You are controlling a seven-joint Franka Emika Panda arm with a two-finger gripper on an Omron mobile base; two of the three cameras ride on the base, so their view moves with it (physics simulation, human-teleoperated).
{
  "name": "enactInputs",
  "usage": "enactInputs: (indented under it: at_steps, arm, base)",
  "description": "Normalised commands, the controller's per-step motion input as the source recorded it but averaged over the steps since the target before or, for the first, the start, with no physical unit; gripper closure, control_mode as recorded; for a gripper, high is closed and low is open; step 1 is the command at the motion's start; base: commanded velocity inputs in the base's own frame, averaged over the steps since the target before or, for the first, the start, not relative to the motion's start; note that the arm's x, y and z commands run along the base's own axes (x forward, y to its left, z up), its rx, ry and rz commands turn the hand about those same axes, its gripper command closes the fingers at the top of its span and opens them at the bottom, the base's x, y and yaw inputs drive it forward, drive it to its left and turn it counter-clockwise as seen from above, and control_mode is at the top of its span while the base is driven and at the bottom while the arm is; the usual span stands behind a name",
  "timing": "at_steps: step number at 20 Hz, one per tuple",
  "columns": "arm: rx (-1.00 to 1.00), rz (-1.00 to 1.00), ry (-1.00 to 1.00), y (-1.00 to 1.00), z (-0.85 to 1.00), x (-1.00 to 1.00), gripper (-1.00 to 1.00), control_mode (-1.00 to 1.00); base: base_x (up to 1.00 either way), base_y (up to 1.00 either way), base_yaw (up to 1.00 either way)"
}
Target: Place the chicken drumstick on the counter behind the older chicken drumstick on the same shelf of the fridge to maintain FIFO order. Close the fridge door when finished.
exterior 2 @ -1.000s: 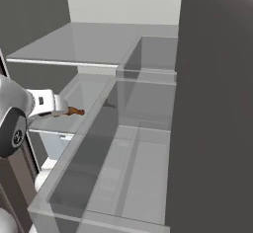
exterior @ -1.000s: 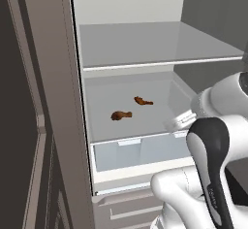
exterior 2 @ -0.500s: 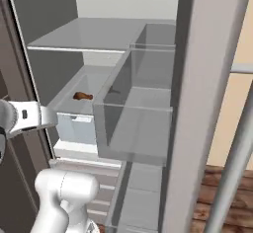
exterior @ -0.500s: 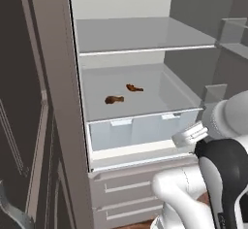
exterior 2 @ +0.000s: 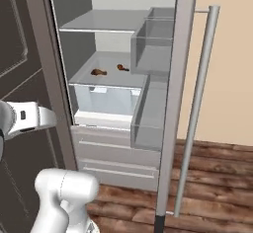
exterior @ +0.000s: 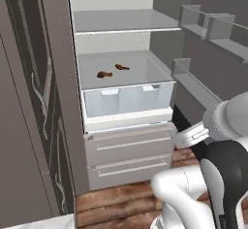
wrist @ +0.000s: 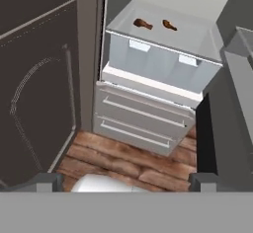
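Note:
The fridge (exterior: 77,126) stands open. Two brown chicken drumsticks lie on the same pale shelf (exterior: 145,68) above the clear drawer: one at the front left (exterior: 101,74), the other further back and right (exterior: 122,67). They appear again from the right (exterior 2: 99,72) (exterior 2: 122,68) and from the hand (wrist: 143,24) (wrist: 169,25). The fridge door (exterior 2: 185,54) is swung wide, its bar handle (exterior 2: 197,103) facing out. My gripper (wrist: 126,182) is open and holds nothing, well back from the fridge and low, facing its lower drawers. A corner of the counter (exterior: 51,221) shows at the bottom left.
A clear crisper drawer (exterior: 128,99) juts out under the shelf, with two grey drawers (exterior: 128,148) below it. Door bins (exterior: 208,26) project from the open door on the right. Dark panelled cabinets (exterior: 24,102) stand left of the fridge. The floor (wrist: 133,165) is wood.
The whole picture has shifted: the base has backed away from the fridge, so more of the door and floor shows. Both drumsticks lie where they were. The gripper stays open.

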Motion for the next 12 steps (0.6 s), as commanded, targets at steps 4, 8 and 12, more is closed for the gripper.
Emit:
enactInputs:
  at_steps: [4, 8, 12]
  arm:
    - [0.00, 0.00, 0.00, 0.00, 0.00, 0.00, -1.00, 1.00]
    - [0.00, 0.00, 0.00, 0.00, 0.00, 0.00, -1.00, 1.00]
    - [0.00, 0.00, 0.00, 0.00, 0.00, 0.00, -1.00, 1.00]
  base:
    - [-1.00, -0.18, 0.00]
    - [-0.96, -0.78, 0.03]
    - [-0.50, -1.00, 0.15]
